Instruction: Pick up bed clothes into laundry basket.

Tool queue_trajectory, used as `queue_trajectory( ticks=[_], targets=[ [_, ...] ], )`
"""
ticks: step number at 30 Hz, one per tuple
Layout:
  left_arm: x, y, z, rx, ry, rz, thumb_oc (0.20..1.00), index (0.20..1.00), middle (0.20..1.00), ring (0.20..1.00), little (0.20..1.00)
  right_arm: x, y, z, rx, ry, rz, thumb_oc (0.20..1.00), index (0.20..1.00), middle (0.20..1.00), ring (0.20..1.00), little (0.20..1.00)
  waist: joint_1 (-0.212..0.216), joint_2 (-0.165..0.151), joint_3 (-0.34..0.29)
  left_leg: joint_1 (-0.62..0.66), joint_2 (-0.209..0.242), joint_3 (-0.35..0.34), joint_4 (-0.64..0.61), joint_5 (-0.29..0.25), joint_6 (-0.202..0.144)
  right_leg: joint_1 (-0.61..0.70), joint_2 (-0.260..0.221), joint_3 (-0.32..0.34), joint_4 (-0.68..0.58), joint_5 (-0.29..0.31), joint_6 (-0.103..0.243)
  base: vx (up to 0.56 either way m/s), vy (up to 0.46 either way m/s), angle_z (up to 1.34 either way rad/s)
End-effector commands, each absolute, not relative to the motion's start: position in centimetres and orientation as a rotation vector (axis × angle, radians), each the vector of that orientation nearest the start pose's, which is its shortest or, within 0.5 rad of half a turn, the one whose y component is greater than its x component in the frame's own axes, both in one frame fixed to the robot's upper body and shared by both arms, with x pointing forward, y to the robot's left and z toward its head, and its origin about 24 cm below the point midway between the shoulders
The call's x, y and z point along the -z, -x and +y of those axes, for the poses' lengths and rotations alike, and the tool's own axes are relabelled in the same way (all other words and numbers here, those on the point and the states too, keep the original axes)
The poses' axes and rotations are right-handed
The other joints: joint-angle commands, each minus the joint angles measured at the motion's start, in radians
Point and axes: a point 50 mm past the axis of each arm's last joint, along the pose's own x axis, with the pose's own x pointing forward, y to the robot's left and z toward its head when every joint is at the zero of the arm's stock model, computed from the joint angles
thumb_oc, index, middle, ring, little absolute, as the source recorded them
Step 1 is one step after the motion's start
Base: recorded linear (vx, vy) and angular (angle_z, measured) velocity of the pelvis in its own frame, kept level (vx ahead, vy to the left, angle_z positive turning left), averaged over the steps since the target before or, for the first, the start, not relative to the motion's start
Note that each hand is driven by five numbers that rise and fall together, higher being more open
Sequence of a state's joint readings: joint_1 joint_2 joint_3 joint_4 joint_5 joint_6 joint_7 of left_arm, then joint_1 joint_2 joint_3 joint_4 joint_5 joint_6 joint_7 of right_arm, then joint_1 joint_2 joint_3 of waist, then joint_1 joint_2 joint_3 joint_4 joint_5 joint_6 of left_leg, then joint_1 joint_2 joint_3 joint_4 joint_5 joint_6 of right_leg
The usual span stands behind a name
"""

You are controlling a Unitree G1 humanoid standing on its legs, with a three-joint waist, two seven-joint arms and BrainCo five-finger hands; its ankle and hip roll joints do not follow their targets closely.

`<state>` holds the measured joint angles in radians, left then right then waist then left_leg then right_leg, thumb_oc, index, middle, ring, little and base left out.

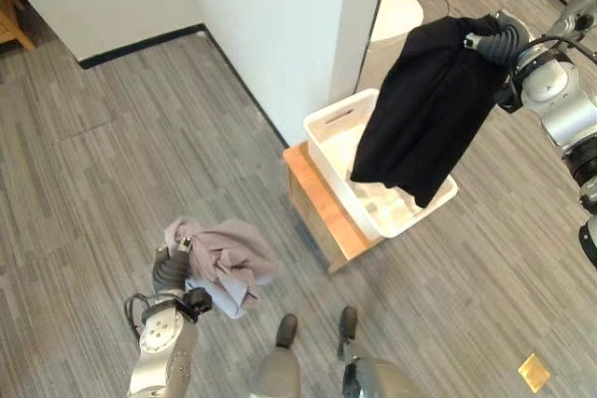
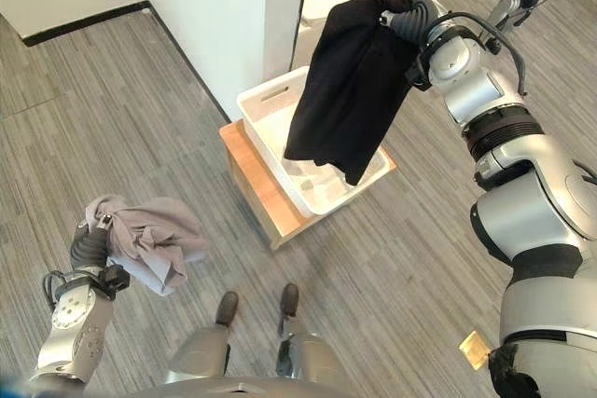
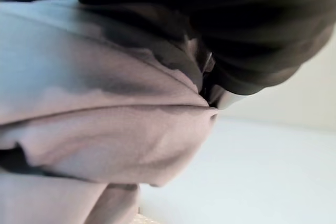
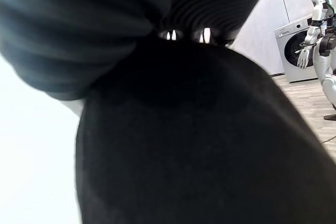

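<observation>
A black garment [image 1: 424, 109] hangs from my right hand [image 1: 492, 39], which is shut on its top edge and holds it above the white laundry basket [image 1: 328, 128]. Its lower hem dangles over the basket's inside. The same black cloth [image 4: 199, 145] fills the right wrist view under the hand's dark cover. My left hand [image 1: 173, 267] is low at the left, shut on a bunched pale pink-grey garment [image 1: 224, 263] held above the floor. That pink-grey cloth [image 3: 94, 124] drapes over the hand in the left wrist view.
The basket stands on a low wooden stand [image 1: 322, 207] against a white wall corner [image 1: 270, 34]. Grey wood-plank floor [image 1: 112, 146] stretches to the left and front. A small yellow square [image 1: 534, 372] lies on the floor at lower right. Another robot and a washing machine [image 4: 294, 48] stand far off.
</observation>
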<state>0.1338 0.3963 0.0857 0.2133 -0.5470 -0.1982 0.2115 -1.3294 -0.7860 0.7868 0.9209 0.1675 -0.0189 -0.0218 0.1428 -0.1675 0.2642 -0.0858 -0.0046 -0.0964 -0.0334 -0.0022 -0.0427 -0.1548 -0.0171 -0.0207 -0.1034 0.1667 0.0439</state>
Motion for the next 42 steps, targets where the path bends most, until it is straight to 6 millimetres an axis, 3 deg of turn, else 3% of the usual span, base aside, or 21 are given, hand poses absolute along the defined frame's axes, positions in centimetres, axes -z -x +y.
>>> queue_trajectory(
  ticks=[1, 2, 3, 21, 25, 26, 27, 28, 29, 30, 33, 34, 35, 36, 37, 39, 40, 42],
  targets=[
    [-5.0, -22.5, 29.0, -0.415, 0.104, -0.109, 0.2, 0.2, 0.2, 0.2, 0.2, -33.6, -39.9, -22.6, 0.134, 0.988, -0.377, 0.2, 0.2, 0.2, 0.2, 0.2, 0.014, -0.002, 0.022, -0.02, 0.026, 0.031, -0.054, 0.049, -0.016, 0.067, -0.046, -0.09, 0.016, -0.118, 0.076, 0.0, 0.0, 0.0],
    [-5.0, -22.5, 29.0, -0.416, 0.104, -0.11, 0.2, 0.2, 0.2, 0.2, 0.2, -33.6, -39.9, -22.6, 0.13, 0.976, -0.379, 0.332, 0.332, 0.332, 0.332, 0.332, 0.014, -0.002, 0.023, -0.021, 0.025, 0.031, -0.054, 0.049, -0.016, 0.068, -0.046, -0.091, 0.016, -0.118, 0.076, 0.0, 0.0, 0.0],
    [-5.1, -22.5, 29.0, -0.418, 0.103, -0.11, 0.2, 0.2, 0.2, 0.2, 0.2, -33.5, -39.9, -22.6, 0.126, 0.972, -0.379, 1.0, 1.0, 1.0, 1.0, 1.0, 0.015, -0.002, 0.023, -0.021, 0.025, 0.031, -0.054, 0.049, -0.016, 0.067, -0.046, -0.092, 0.016, -0.118, 0.076, 0.0, 0.0, 0.0],
    [-5.1, -22.8, 29.1, -0.417, 0.106, -0.112, 0.2, 0.2, 0.2, 0.2, 0.2, -34.6, -38.4, -24.8, 0.129, 0.923, -0.406, 1.0, 1.0, 1.0, 1.0, 1.0, 0.008, -0.012, 0.02, -0.018, 0.028, 0.038, -0.054, 0.047, -0.02, 0.07, -0.047, -0.098, 0.016, -0.119, 0.078, 0.0, 0.0, 0.0],
    [-6.0, -22.6, 30.3, -0.485, 0.096, -0.15, 0.2, 0.2, 0.2, 0.2, 0.2, -34.1, -36.2, -25.0, 0.067, 0.657, -0.555, 1.0, 1.0, 1.0, 1.0, 1.0, -0.019, 0.015, 0.004, 0.0, 0.029, 0.052, -0.054, 0.036, -0.02, 0.082, -0.053, -0.091, 0.016, -0.123, 0.082, 0.02, 0.011, -0.01],
    [-6.0, -22.6, 30.3, -0.481, 0.088, -0.148, 0.2, 0.2, 0.2, 0.2, 0.2, -33.8, -36.1, -25.2, 0.072, 0.65, -0.55, 1.0, 1.0, 1.0, 1.0, 1.0, -0.014, 0.009, 0.003, 0.001, 0.029, 0.052, -0.054, 0.036, -0.02, 0.083, -0.053, -0.091, 0.016, -0.124, 0.082, 0.05, 0.042, -0.05],
    [-6.9, -22.8, 31.1, -0.5, 0.051, -0.172, 0.2, 0.2, 0.2, 0.2, 0.2, -32.3, -35.0, -25.3, 0.024, 0.575, -0.573, 1.0, 1.0, 1.0, 1.0, 1.0, -0.047, 0.031, -0.01, 0.014, 0.028, 0.064, -0.054, 0.029, -0.019, 0.092, -0.056, -0.083, 0.016, -0.126, 0.084, 0.04, 0.034, -0.08],
    [-6.9, -22.8, 31.1, -0.495, 0.044, -0.17, 0.2, 0.2, 0.2, 0.2, 0.2, -32.0, -34.8, -25.6, 0.029, 0.57, -0.569, 1.0, 1.0, 1.0, 1.0, 1.0, -0.042, 0.026, -0.012, 0.015, 0.028, 0.063, -0.054, 0.028, -0.019, 0.093, -0.056, -0.084, 0.016, -0.126, 0.084, 0.08, 0.062, -0.14],
    [-8.1, -22.9, 31.8, -0.485, -0.021, -0.191, 0.2, 0.2, 0.2, 0.2, 0.2, -30.2, -33.2, -26.9, 0.022, 0.518, -0.567, 1.0, 1.0, 1.0, 1.0, 1.0, -0.075, 0.047, -0.029, 0.029, 0.026, 0.074, -0.054, 0.021, -0.017, 0.102, -0.06, -0.075, 0.016, -0.129, 0.086, 0.05, 0.027, -0.14],
    [-8.1, -22.9, 31.7, -0.48, -0.025, -0.19, 0.2, 0.2, 0.2, 0.2, 0.2, -30.0, -33.0, -27.1, 0.026, 0.515, -0.564, 1.0, 1.0, 1.0, 1.0, 1.0, -0.071, 0.045, -0.03, 0.03, 0.026, 0.073, -0.054, 0.021, -0.017, 0.103, -0.06, -0.076, 0.016, -0.129, 0.086, 0.07, 0.045, -0.11],
    [-10.0, -23.1, 32.6, -0.482, -0.098, -0.239, 0.2, 0.2, 0.2, 0.2, 0.2, -27.0, -30.5, -29.8, 0.085, 0.393, -0.55, 1.0, 1.0, 1.0, 1.0, 1.0, -0.117, 0.081, -0.06, 0.05, 0.025, 0.087, -0.054, 0.012, -0.015, 0.118, -0.069, -0.067, 0.016, -0.134, 0.09, 0.07, 0.036, -0.08],
    [-10.9, -23.2, 32.5, -0.467, -0.121, -0.269, 0.2, 0.2, 0.2, 0.2, 0.2, -25.5, -29.4, -31.2, 0.141, 0.351, -0.532, 1.0, 1.0, 1.0, 1.0, 1.0, -0.12, 0.089, -0.07, 0.055, 0.022, 0.089, -0.054, 0.008, -0.013, 0.122, -0.071, -0.065, 0.016, -0.136, 0.092, 0.07, 0.038, -0.13],
    [-12.1, -23.1, 32.9, -0.475, -0.139, -0.315, 0.2, 0.2, 0.2, 0.2, 0.2, -22.9, -28.0, -33.0, 0.223, 0.347, -0.471, 1.0, 1.0, 1.0, 1.0, 1.0, -0.151, 0.116, -0.084, 0.063, 0.017, 0.096, -0.054, 0.004, -0.012, 0.127, -0.077, -0.057, 0.016, -0.138, 0.094, 0.05, 0.031, -0.19],
    [-12.1, -23.2, 32.8, -0.469, -0.142, -0.314, 0.2, 0.2, 0.2, 0.2, 0.2, -22.7, -27.7, -33.2, 0.229, 0.347, -0.467, 1.0, 1.0, 1.0, 1.0, 1.0, -0.145, 0.114, -0.086, 0.064, 0.017, 0.096, -0.054, 0.004, -0.012, 0.128, -0.077, -0.058, 0.016, -0.139, 0.094, 0.07, 0.038, -0.07],
    [-13.5, -23.6, 32.7, -0.454, -0.159, -0.368, 0.2, 0.2, 0.2, 0.2, 0.2, -20.4, -26.3, -35.0, 0.327, 0.367, -0.392, 1.0, 1.0, 1.0, 1.0, 1.0, -0.171, 0.134, -0.099, 0.073, 0.014, 0.109, -0.054, -0.001, -0.01, 0.131, -0.082, -0.048, 0.016, -0.137, 0.096, 0.04, 0.019, -0.16],
    [-13.7, -23.8, 32.6, -0.446, -0.16, -0.379, 0.2, 0.2, 0.2, 0.2, 0.2, -19.0, -25.5, -35.5, 0.354, 0.34, -0.358, 1.0, 1.0, 1.0, 1.0, 1.0, -0.176, 0.138, -0.105, 0.078, 0.013, 0.113, -0.054, -0.003, -0.01, 0.134, -0.083, -0.046, 0.016, -0.138, 0.097, 0.04, 0.013, -0.26],
    [-14.6, -24.1, 32.4, -0.433, -0.161, -0.413, 0.2, 0.2, 0.2, 0.2, 0.2, -15.6, -24.4, -36.4, 0.415, 0.279, -0.26, 1.0, 1.0, 1.0, 1.0, 1.0, -0.199, 0.154, -0.112, 0.085, 0.011, 0.121, -0.054, -0.006, -0.008, 0.135, -0.085, -0.037, 0.016, -0.139, 0.098, 0.03, -0.006, -0.29],
    [-15.3, -24.5, 32.2, -0.41, -0.168, -0.433, 0.2, 0.2, 0.2, 0.2, 0.2, -13.2, -23.2, -36.6, 0.458, 0.251, -0.19, 1.0, 1.0, 1.0, 1.0, 1.0, -0.212, 0.163, -0.122, 0.095, 0.012, 0.132, -0.054, -0.011, -0.008, 0.139, -0.086, -0.026, 0.016, -0.139, 0.098, 0.03, -0.007, -0.29]
  ],
)
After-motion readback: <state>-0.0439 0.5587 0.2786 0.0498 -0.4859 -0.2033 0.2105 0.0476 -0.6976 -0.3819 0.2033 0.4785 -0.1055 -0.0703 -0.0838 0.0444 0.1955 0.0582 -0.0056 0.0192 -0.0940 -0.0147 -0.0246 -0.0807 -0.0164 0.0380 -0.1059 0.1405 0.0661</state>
